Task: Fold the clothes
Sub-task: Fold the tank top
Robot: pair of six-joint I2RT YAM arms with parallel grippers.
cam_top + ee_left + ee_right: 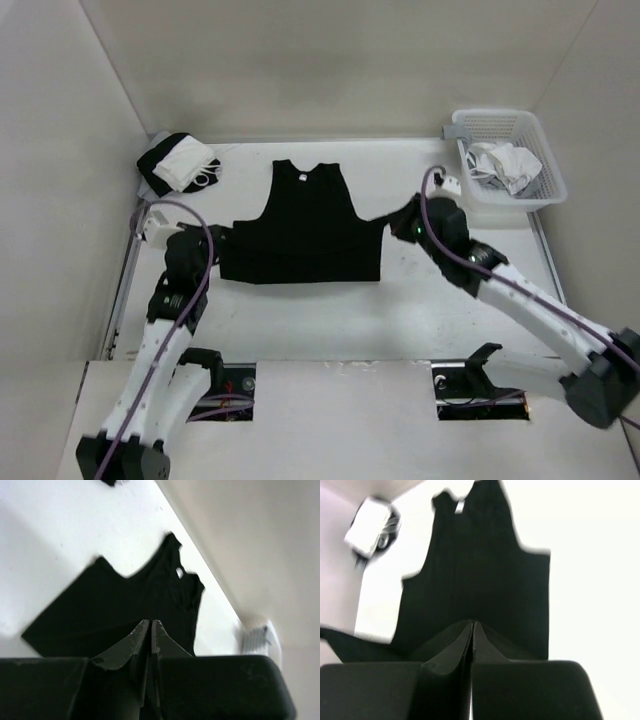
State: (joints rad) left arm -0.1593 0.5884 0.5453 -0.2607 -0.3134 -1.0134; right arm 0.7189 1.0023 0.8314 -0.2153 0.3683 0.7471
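Only writing-ish thing here is the small white label [299, 176] inside the neck of the top [305, 235], and it's way too small to read, so no brand afaict. Top is plain black and sleeveless. It's partly lifted off the surface, roughly mid worktop [300, 325], neck toward the far wall, hem toward the arms [520, 300].

Worktop is plain white and matte w/ a few faint marks. Off-white panels [330, 70] box it in on the left, back and right. Near edge has two dark cutouts [232, 380] by the arm bases.

Other stuff: white plastic basket [500, 117] in the far right corner w/ a crumpled white garment [505, 165] in it, well apart from the top. Far left corner has a black-and-white cloth bundle [178, 163], also apart from the top. Purple cables [424, 205] run along both arms.

Pincers: right pincer [397, 222] is at the top's right edge, just under the armhole. Its fingers are pressed together and the cloth there peaks out toward it, so it's clamped on the top imo. Left pincer [225, 243] is at the top's left edge, just under the armhole. Its wrist cam shows the fingers all but together w/ just a sliver between. Can't tell if any cloth is caught in there, it's black on black. Both wrist views are a bit blurry btw.
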